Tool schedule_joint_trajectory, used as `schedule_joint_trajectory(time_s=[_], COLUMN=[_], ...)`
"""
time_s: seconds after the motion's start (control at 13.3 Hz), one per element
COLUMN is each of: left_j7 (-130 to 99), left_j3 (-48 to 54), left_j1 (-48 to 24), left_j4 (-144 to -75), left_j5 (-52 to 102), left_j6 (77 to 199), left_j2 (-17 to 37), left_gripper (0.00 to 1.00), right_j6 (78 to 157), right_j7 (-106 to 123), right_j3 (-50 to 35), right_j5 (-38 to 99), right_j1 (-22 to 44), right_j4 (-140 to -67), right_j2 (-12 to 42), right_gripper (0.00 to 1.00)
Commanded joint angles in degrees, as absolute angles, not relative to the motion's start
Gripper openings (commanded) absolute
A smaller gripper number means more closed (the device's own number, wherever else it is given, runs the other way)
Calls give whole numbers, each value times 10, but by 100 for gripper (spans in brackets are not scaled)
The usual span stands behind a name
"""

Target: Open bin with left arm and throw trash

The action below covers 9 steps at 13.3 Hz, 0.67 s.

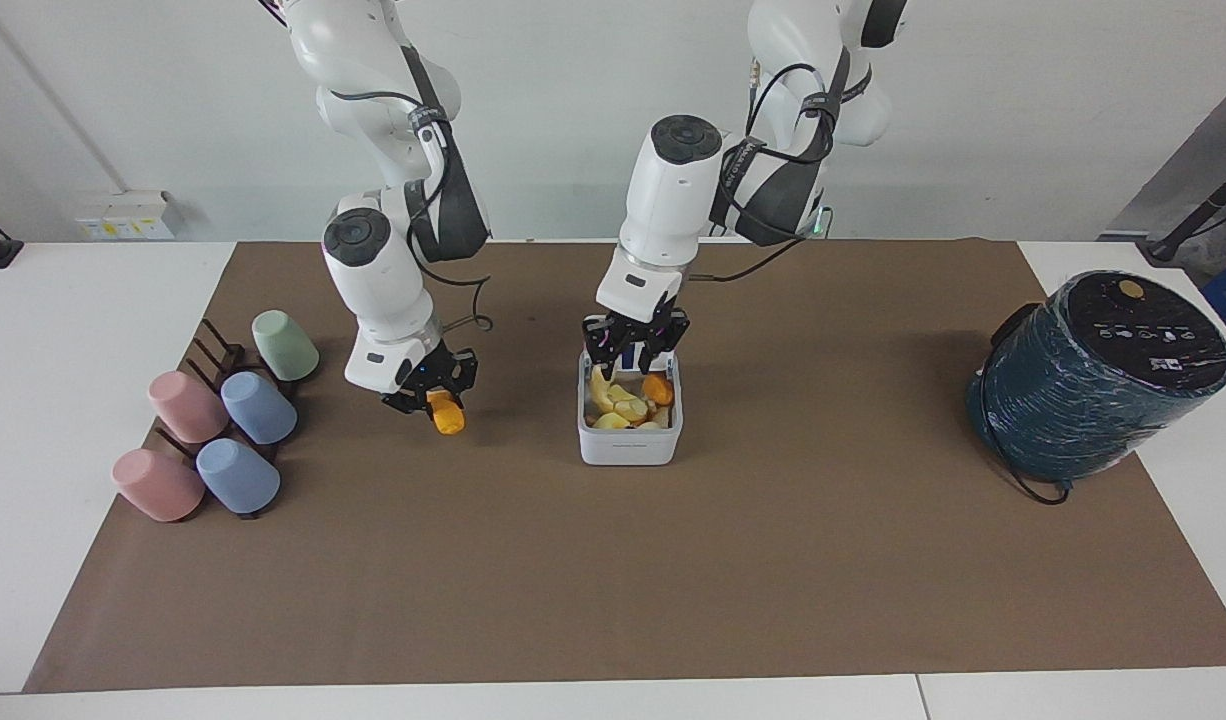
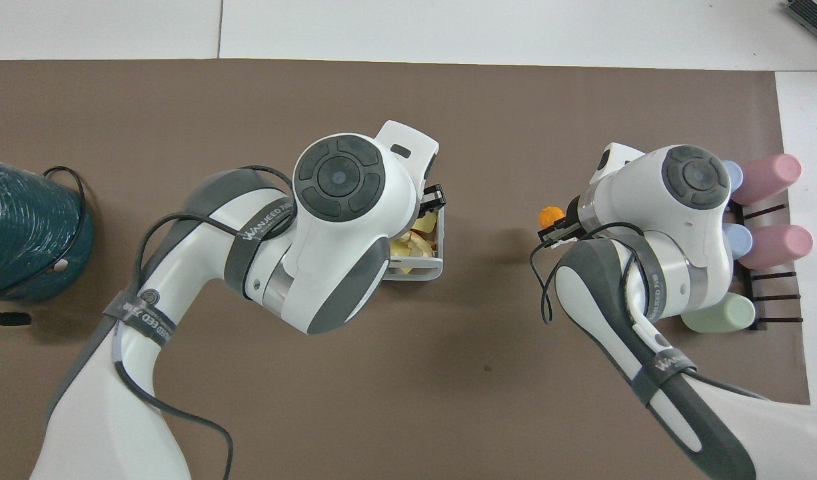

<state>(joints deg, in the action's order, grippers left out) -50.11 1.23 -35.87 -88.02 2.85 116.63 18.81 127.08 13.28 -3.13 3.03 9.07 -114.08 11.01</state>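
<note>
facing: high, across table toward robots | overhead: steeply down from robots' end | shared: brown mat [image 1: 773, 560], half-turned
</note>
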Motion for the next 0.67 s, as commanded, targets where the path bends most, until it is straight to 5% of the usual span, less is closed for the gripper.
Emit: schedule_joint_trajectory(time_s=[0.0,0.3,0.6], left_j7=[-497,-342,-174], left_j3=[12,10,6], left_j1=[-314,-213,-107], left_j4=[-797,-756,-750], left_j5=[4,-2,-3], left_j6=[1077,956,916], left_j2=[214,203,175], left_gripper=[56,56,56], right_j6=[1265,1208,1253], right_j7=[103,-14,-98], right_j3=[-38,-49,-49], right_j5=[25,39,107], right_j1=[88,119,161], right_j4=[-1121,-1020,-953], right_j2=[113,123,158], right_gripper=[0,0,0])
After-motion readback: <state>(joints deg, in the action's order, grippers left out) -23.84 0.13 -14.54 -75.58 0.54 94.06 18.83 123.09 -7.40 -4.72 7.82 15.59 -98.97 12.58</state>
